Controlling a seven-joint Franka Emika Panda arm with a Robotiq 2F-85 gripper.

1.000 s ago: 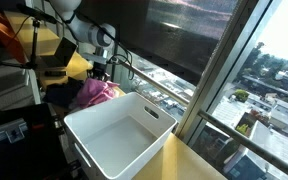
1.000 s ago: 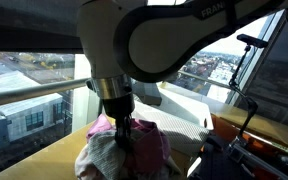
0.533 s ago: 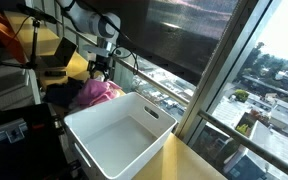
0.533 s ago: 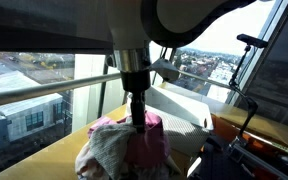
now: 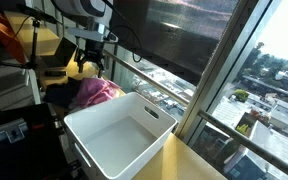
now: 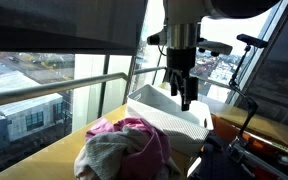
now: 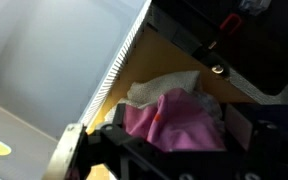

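Pink cloth [image 6: 132, 142] heaped beside white bin [image 5: 92, 152] | gripper [image 6: 181, 98] above; jaws spread, empty

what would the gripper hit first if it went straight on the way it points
Probably the pink cloth, which the wrist view shows right ahead of the open gripper, though depth is unclear.

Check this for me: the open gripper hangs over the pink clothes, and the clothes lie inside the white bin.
Wrong on one point: the clothes lie beside the bin, not inside it; an exterior view shows the bin empty. The open gripper does hang over them.
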